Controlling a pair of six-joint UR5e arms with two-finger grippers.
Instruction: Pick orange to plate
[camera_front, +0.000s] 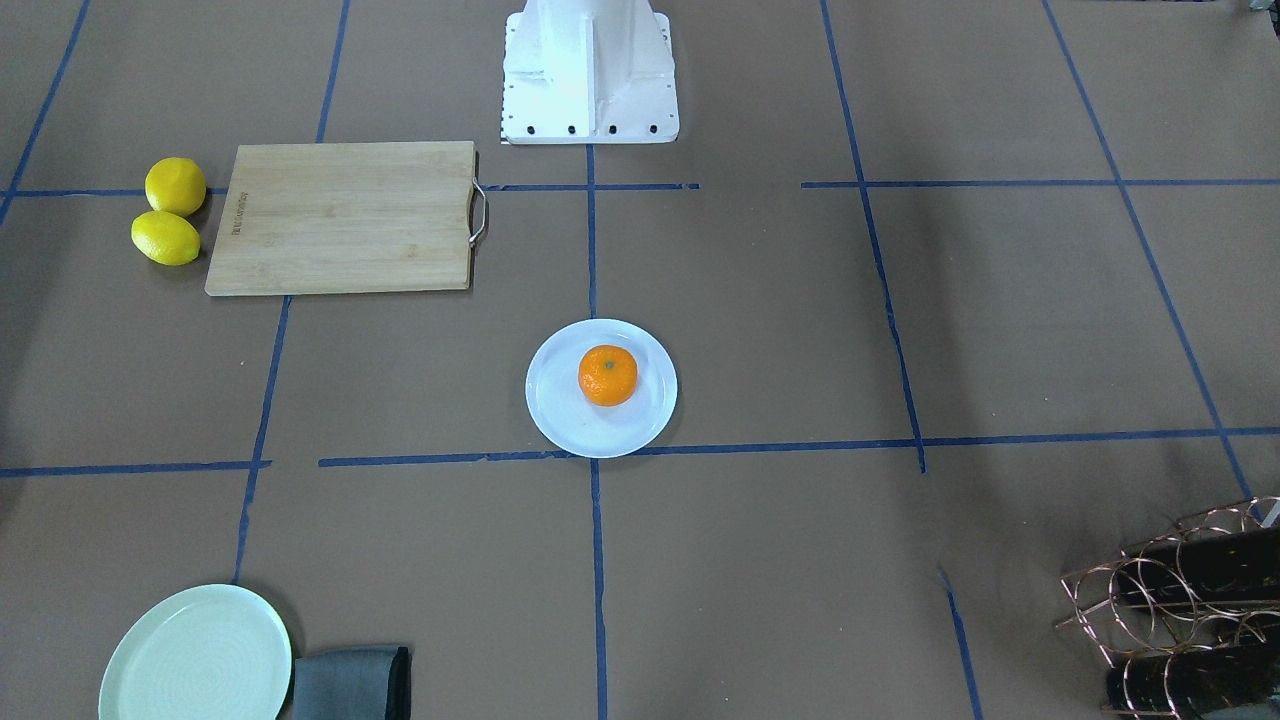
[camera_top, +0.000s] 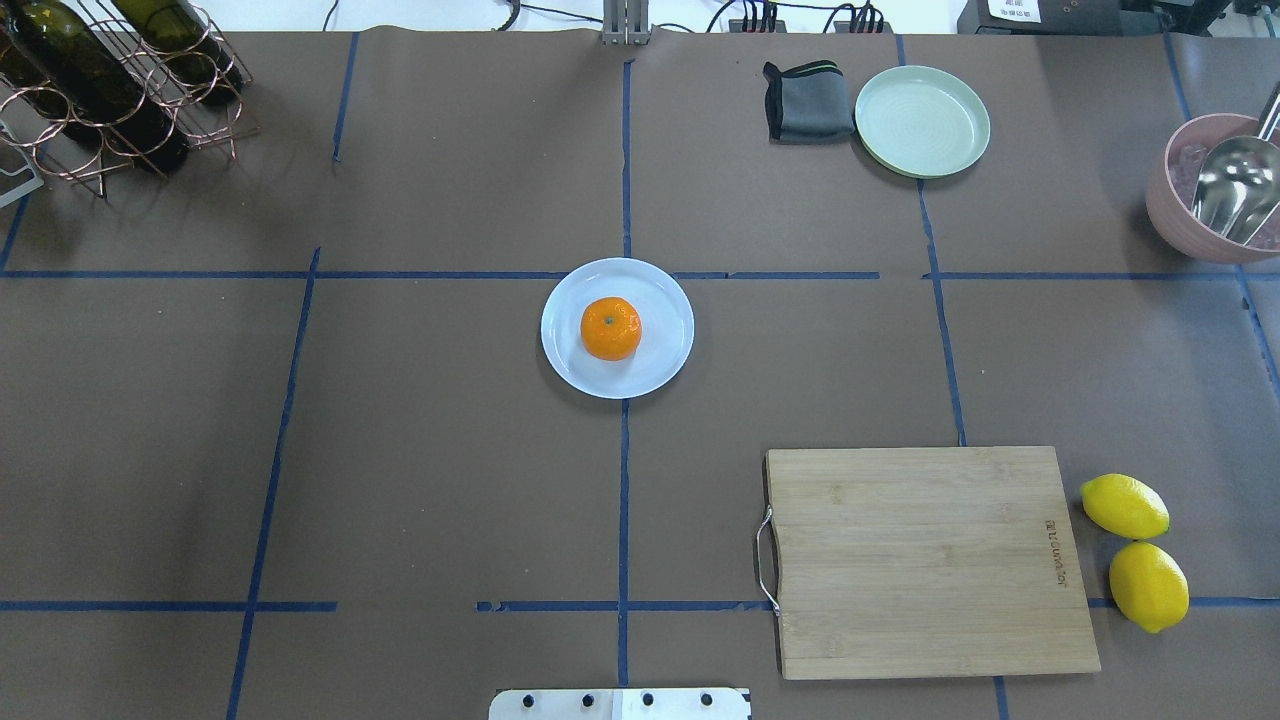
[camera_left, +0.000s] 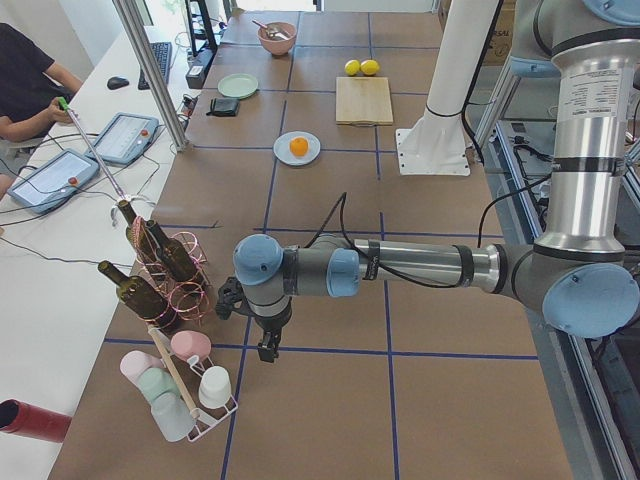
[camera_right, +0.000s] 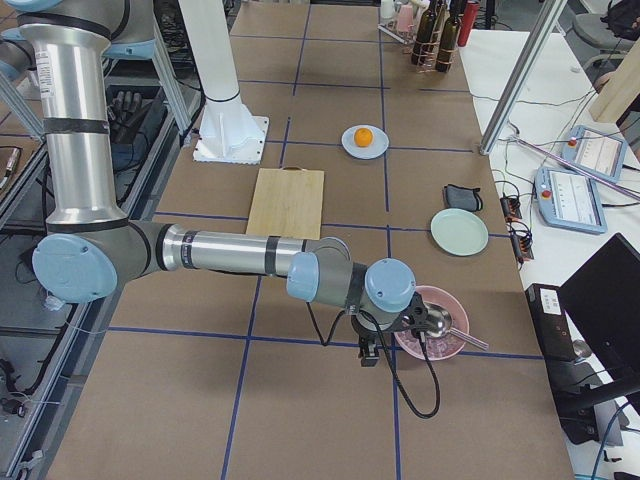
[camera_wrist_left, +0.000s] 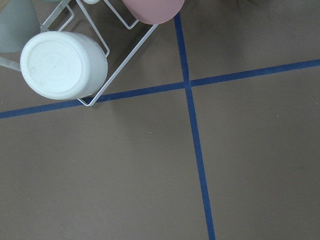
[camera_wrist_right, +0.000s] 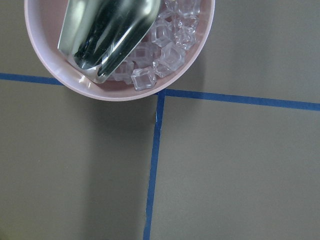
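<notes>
The orange (camera_front: 608, 375) sits on the plate (camera_front: 575, 428) at mid-counter (camera_front: 800, 330), well apart from the left end effector (camera_left: 268, 348) near a white cup (camera_wrist_left: 62, 65) and the right end effector (camera_right: 367, 353) beside a pink bowl (camera_top: 1175, 225); I cannot tell how far either is open, but neither holds anything.

Bright-orange orange (camera_top: 610, 328); pale bluish-white plate (camera_top: 661, 362); yellow lemons (camera_top: 1124, 505).
</notes>
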